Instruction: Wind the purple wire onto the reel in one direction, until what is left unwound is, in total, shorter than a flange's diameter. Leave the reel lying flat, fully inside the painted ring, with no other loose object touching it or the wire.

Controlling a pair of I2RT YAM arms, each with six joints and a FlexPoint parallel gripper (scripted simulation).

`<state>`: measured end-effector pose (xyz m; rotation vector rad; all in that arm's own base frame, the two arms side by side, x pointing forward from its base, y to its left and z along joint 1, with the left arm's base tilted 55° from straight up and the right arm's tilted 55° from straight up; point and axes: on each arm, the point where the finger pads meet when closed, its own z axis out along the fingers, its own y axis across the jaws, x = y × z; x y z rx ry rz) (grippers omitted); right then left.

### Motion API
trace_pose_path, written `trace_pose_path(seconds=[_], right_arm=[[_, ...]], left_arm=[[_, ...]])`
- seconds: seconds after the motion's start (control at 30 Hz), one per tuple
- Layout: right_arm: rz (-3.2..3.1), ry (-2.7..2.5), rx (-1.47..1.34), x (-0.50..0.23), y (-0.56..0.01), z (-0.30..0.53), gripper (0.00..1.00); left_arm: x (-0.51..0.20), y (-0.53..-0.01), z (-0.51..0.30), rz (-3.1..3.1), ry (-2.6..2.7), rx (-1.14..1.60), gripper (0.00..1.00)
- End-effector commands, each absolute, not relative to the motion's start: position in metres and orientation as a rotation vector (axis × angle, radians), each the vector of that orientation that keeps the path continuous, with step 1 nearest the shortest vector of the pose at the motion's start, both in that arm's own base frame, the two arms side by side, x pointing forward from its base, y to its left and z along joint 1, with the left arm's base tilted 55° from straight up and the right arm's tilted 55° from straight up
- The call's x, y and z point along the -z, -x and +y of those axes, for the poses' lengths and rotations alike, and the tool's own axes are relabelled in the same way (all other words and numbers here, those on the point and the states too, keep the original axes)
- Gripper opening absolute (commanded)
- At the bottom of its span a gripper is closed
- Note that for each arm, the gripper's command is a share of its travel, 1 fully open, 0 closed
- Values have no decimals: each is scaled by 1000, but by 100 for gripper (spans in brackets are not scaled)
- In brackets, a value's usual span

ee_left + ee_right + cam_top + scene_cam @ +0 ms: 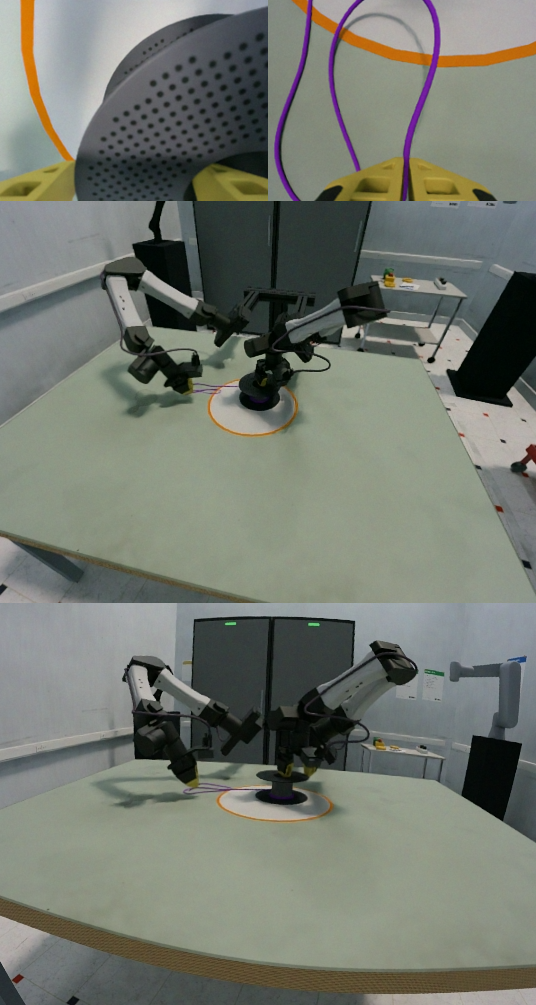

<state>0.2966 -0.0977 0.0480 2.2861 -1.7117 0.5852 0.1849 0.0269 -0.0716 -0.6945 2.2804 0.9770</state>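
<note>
LEFT GRIPPER (275,378) (298,773) (135,177): released, fingertips spanned part of upper flange (254,387) (272,776) (148,126) | REEL (260,406) (282,790) (130,67): below left gripper, inside painted ring (252,435) (280,820) (33,85) (461,61) | RIGHT GRIPPER (190,387) (193,783) (406,161): clenched on purple wire (227,386) (250,789) (437,45) (loops lay ahead of its fingertips, partly outside ring).

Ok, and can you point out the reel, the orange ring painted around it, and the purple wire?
Reel (280,777): exterior view, on its upper flange.
Orange ring (252,435): top view, on its near edge.
Purple wire (423,94): right wrist view, on the strand entering the tool.
</note>
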Motion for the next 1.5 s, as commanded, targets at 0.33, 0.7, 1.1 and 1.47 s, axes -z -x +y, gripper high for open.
trace_pose_path(seconds=[0.33, 0.7, 1.1, 1.47], right_arm=[[-1699, -2307, -622, -54, -300, -93, 0], [-1703, -2308, -617, -55, -300, -93, 0], [-1743, -2322, -623, -56, -301, -94, 0], [-1888, -2366, -632, -54, -301, -95, 0]], left_arm=[[70, -189, 24, 2270, 674, -960, 49], [69, -196, 26, 2318, 575, -1002, 49], [49, -231, 27, 2530, -69, -1231, 49], [63, -283, -6, 2588, -863, -1432, 49]])
